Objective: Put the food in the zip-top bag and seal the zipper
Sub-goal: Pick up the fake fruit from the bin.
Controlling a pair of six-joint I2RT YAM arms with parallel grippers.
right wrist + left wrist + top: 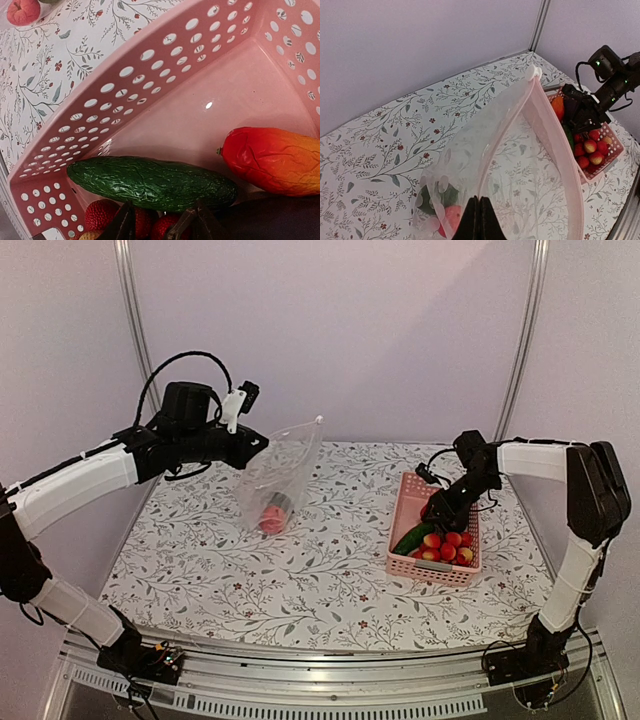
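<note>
Zip-top bag (280,475): limp, crinkly, light; held up by its rim, pinched tight in left fingers (472,225), red ball (451,219) inside. Cucumber (150,182): stiff, light, probably slick; lies in pink basket (150,85) under spread, empty right fingers (123,225); best gripped mid-length.

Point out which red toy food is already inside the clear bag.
The red ball, low in the zip-top bag; the other red fruits lie in the pink basket.

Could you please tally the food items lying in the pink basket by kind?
Green cucumber: 1
Red-orange pepper: 1
Dark purple eggplant: 1
Cluster of red-yellow fruits: 1
Total: 4
</note>
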